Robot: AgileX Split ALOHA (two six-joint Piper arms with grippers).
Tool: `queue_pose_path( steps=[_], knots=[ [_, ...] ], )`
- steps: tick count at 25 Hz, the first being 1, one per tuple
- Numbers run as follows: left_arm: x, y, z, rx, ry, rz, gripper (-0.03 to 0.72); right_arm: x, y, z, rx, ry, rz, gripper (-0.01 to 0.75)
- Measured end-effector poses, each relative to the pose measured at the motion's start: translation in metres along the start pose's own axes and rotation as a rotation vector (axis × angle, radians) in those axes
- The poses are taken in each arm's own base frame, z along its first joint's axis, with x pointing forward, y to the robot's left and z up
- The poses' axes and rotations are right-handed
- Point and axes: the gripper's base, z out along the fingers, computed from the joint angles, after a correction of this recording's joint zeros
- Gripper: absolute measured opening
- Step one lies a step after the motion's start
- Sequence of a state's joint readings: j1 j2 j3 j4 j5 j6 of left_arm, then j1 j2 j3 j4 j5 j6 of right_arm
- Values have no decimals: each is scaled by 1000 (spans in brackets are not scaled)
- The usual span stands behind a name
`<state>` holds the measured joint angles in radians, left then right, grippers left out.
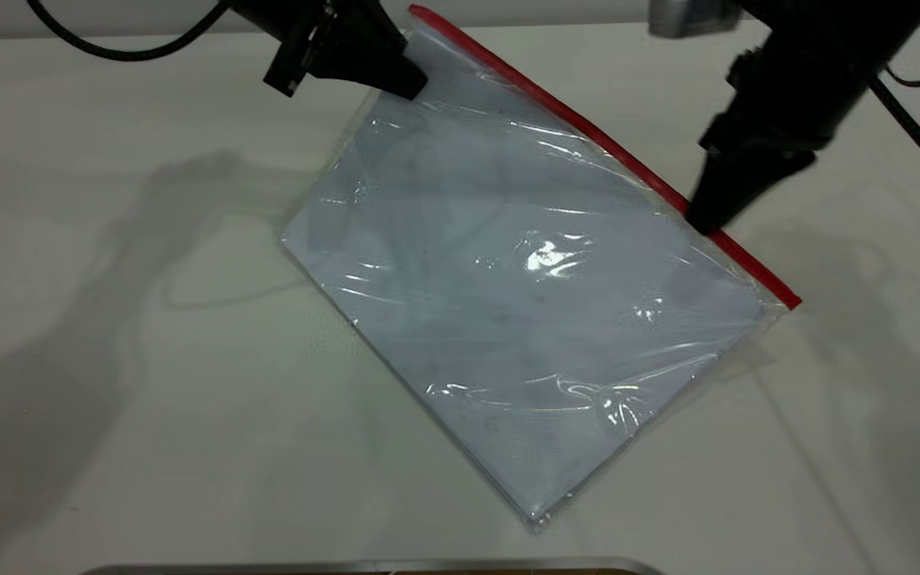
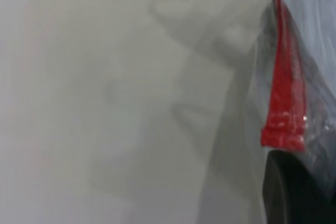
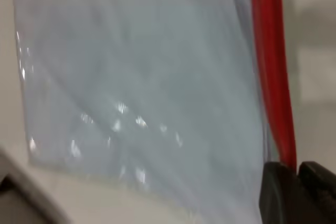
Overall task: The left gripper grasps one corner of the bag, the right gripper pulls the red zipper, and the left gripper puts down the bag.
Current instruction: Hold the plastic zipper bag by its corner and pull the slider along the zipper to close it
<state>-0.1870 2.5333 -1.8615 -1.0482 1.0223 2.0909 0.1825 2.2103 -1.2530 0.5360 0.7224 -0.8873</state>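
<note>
A pale, matte white table [image 1: 109, 399] fills the scene, crossed by soft shadows of the two arms. Held up off it by the zipper edge is the bag [image 1: 524, 303], a clear plastic pouch with a white sheet showing through, set at a diagonal and creased so that light glints off its film.

The left gripper [image 1: 408, 80] reaches in from the top edge, and its dark fingers are closed on the corner of the bag [image 1: 420, 36], just beside the end of the red zipper [image 1: 588, 128]. From that gripper's tip the red strip runs away along the pouch's long edge toward the other arm. The left wrist view shows the end of the zipper [image 2: 283, 103] hanging just above a dark finger [image 2: 289, 192], with the plastic [image 2: 315, 77] bunched close around it.

The right gripper [image 1: 707, 220] comes down from the far right and meets the red strip well along its length, with only a short stretch of red beyond it before the pouch's other red corner. In the right wrist view its two dark fingertips [image 3: 278, 192] stand narrow and close together with the zipper [image 3: 273, 66] running down between them; the slider tab itself cannot be made out. The bulk of the bag [image 3: 131, 87] spreads off to one side of that gripper [image 3: 297, 174].
</note>
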Motion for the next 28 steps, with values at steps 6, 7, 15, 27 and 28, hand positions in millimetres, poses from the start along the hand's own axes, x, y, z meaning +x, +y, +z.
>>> queue_pose_path(
  steps=[6, 7, 15, 27, 28],
  knots=[
    [5, 0, -1, 0, 46, 17, 53, 15, -2, -2, 14, 157, 73, 39],
    [5, 0, -1, 0, 46, 17, 53, 16, -2, -2, 20, 168, 81, 39],
    [6, 1, -2, -9, 57, 15, 53, 17, -3, -2, 32, 184, 87, 44],
    [16, 10, -7, -107, 135, -68, 212, 20, -7, -3, 50, 203, 93, 315],
    [17, 11, -8, -125, 140, -92, 254, 20, -7, -3, 52, 200, 96, 361]
  ],
)
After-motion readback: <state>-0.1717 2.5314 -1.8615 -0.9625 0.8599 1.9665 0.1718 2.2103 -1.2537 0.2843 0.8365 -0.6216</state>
